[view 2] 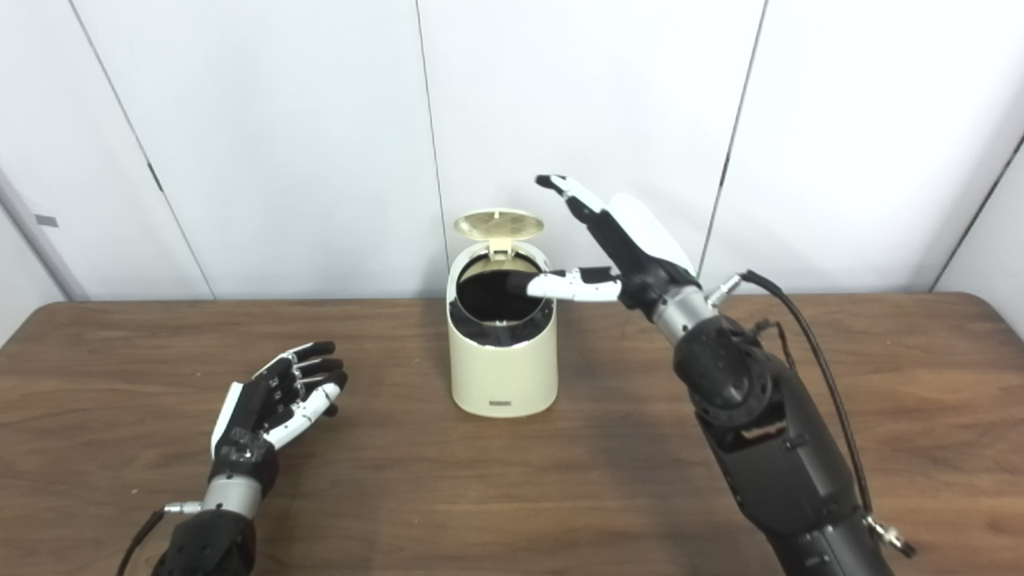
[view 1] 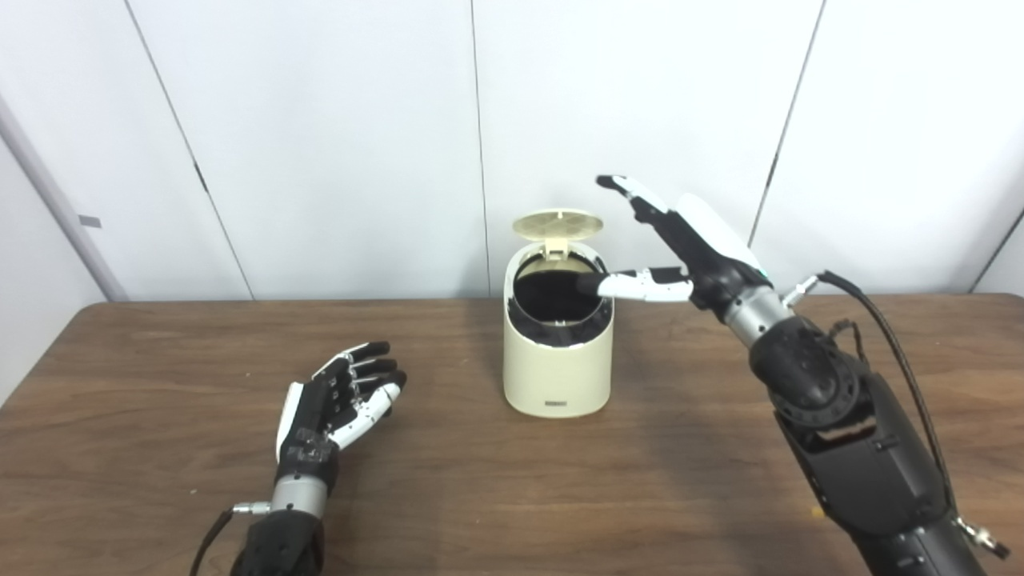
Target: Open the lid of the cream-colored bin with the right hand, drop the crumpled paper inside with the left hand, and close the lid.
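Both my hands hold nothing: my left hand (view 1: 340,400) rests low over the table (view 1: 160,448), fingers half curled. Farther off, the cream-colored bin (view 1: 558,364) stands with its lid (view 1: 558,225) up, my right hand (view 1: 688,252) open beside it, thumb across the rim.

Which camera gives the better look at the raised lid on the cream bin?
Neither: in the right eye view the lid stands open with a clear gap of wall between it and the right hand. In the left eye view the same lid shows whole too, and that hand sits about as far from it.
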`<move>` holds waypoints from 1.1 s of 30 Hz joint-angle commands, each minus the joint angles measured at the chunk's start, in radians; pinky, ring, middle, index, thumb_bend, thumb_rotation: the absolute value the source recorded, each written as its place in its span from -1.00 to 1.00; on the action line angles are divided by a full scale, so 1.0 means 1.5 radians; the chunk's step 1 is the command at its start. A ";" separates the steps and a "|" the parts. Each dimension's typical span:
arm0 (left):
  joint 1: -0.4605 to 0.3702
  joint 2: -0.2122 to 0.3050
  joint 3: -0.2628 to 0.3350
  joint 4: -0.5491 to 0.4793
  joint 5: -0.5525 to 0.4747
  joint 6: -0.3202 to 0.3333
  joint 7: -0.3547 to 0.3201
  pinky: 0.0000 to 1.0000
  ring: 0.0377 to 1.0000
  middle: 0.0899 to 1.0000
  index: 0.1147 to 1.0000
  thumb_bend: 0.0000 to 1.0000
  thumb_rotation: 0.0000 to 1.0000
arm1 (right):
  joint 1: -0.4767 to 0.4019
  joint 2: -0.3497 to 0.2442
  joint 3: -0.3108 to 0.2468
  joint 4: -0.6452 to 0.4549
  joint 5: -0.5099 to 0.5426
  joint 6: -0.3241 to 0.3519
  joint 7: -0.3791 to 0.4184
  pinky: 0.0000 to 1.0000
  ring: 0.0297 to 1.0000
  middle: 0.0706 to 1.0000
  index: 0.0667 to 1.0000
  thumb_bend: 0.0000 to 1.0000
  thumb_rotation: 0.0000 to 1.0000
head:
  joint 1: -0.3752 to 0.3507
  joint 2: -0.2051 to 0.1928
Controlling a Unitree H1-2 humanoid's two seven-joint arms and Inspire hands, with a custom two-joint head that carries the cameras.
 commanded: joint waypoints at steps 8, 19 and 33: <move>-0.014 0.004 -0.004 -0.013 0.003 -0.021 0.010 0.04 0.28 0.33 0.39 0.17 -0.58 | -0.054 -0.013 0.013 0.025 -0.019 -0.029 0.015 0.74 0.89 0.89 0.84 0.44 0.28 | 0.005 0.004; -0.012 0.000 -0.008 -0.019 0.004 -0.015 0.014 0.04 0.27 0.32 0.36 0.17 -0.58 | -0.070 -0.039 0.048 0.031 -0.063 -0.051 0.044 0.71 0.88 0.85 0.80 0.50 0.36 | 0.008 0.010; -0.011 -0.003 -0.009 -0.022 0.004 -0.015 0.017 0.03 0.27 0.31 0.37 0.15 -0.59 | -0.060 -0.061 0.066 -0.008 -0.073 -0.060 0.098 0.77 0.95 0.72 0.68 0.53 0.45 | 0.012 0.016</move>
